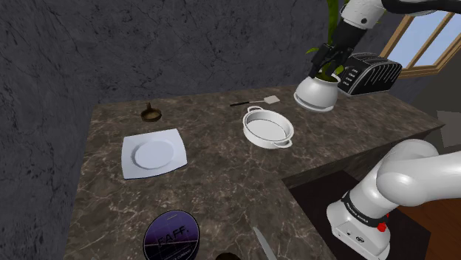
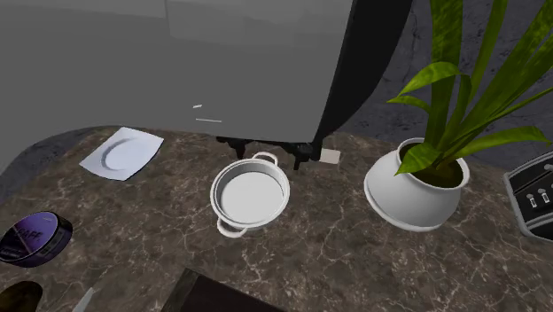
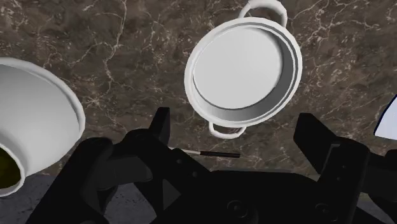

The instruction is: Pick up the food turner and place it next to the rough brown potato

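Observation:
The food turner [image 1: 255,101] lies flat on the dark marble counter [image 1: 222,185] near the back wall, its pale head [image 1: 272,98] toward the plant pot. Its thin dark handle [image 3: 210,153] shows between my fingers in the wrist view, and its head [image 2: 331,157] in the second exterior view. My black gripper [image 1: 323,65] hangs open high above the counter, beside the plant pot and to the shoulder view's right of the turner. The gripper [image 3: 236,121] holds nothing. A small brown potato [image 1: 150,113] sits at the front, near the knife.
A white two-handled pan [image 1: 267,127] stands just in front of the turner. A white plant pot [image 1: 318,93] and a toaster [image 1: 371,74] stand on its right. A square white plate [image 1: 154,154], a purple tin [image 1: 173,238] and a knife [image 1: 263,244] lie nearer the front.

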{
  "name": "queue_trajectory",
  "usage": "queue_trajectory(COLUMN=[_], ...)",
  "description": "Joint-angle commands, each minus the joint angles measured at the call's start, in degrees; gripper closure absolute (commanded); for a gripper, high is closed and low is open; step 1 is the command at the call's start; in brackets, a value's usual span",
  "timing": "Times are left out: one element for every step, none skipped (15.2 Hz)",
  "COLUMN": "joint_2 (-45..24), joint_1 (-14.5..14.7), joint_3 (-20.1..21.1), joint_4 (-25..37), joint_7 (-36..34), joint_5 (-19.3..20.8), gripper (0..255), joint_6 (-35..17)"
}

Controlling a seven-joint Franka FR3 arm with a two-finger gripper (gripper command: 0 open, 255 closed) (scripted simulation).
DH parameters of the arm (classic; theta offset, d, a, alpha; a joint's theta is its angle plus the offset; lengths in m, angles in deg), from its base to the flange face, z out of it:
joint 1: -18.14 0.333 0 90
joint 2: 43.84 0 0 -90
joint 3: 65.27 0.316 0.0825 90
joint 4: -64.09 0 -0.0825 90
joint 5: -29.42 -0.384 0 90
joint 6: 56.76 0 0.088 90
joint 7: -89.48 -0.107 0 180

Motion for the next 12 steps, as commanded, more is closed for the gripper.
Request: queue_trajectory(joint_2=[0.0,-1.08,-2.29,-3.62,-5.07,-6.63,-8.3,-10.07,-11.93,-13.88,-15.91,-18.01], joint_1=[0.0,0.53,1.14,1.72,2.33,2.97,3.62,4.3,5.01,5.73,6.47,7.24], joint_3=[0.0,-1.42,-2.88,-4.3,-5.71,-7.11,-8.48,-9.83,-11.16,-12.46,-13.72,-14.96], joint_4=[0.0,-0.43,-0.73,-0.91,-0.96,-0.88,-0.68,-0.36,0.07,0.61,1.26,2.01], joint_7=[0.0,3.25,6.46,9.68,12.89,16.09,19.3,22.5,25.71,28.93,32.16,35.4], joint_5=[0.0,0.67,1.33,1.91,2.45,2.92,3.31,3.62,3.83,3.95,3.96,3.86], gripper=[0,0,0,0,0,0,0,0,0,0,0,0], joint_6=[0.0,-1.33,-2.66,-3.99,-5.31,-6.62,-7.91,-9.17,-10.41,-11.62,-12.78,-13.9])
